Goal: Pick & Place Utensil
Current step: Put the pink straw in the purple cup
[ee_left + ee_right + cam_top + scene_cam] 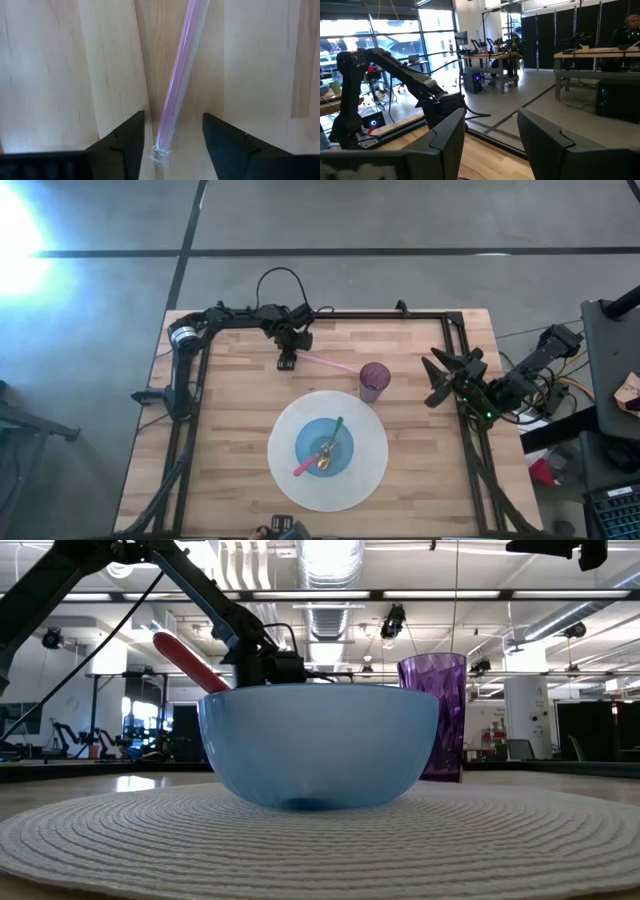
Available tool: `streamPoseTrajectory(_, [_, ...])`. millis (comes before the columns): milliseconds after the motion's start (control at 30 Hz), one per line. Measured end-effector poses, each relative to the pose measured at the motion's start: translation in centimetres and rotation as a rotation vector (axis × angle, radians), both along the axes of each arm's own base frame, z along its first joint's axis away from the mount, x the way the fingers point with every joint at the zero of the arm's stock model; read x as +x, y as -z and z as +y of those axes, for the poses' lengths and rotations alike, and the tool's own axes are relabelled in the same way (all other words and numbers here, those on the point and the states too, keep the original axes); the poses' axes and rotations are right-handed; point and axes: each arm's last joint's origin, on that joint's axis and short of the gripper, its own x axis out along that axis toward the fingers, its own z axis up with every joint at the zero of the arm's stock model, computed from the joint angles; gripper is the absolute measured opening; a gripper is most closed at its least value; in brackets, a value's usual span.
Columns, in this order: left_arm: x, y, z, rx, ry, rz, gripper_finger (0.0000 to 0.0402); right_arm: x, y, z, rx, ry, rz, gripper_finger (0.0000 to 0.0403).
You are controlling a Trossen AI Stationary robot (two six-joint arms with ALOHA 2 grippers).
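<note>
A pink straw in a clear wrapper lies flat on the wooden table, running from the far left toward a purple cup. My left gripper points down over the straw's left end, open. One finger stands on each side of that end and neither touches it. My right gripper waits open and raised at the table's right edge, holding nothing. A blue bowl on a round white placemat holds a pink-handled spoon and a green-handled utensil.
The purple cup stands upright just beyond the placemat, close to the straw's right end. The spoon's pink handle sticks up over the bowl's rim. A black frame borders the table's far, left and right sides.
</note>
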Motion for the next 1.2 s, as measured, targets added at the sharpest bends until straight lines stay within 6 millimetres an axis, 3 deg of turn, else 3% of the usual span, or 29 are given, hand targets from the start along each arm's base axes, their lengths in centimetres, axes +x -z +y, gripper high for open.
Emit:
streamPoseTrajectory(567, [-0.01, 0.04, 0.12, 0.015, -0.006, 0.003, 0.0007, 0.0, 0.0, 0.0, -0.002, 0.0, 0.002, 0.0178])
streamPoseTrajectory(1200, [-0.34, -0.16, -0.14, -0.009, 0.024, 0.025, 0.0, 0.0, 0.0, 0.0, 0.004, -0.001, -0.004, 0.0178])
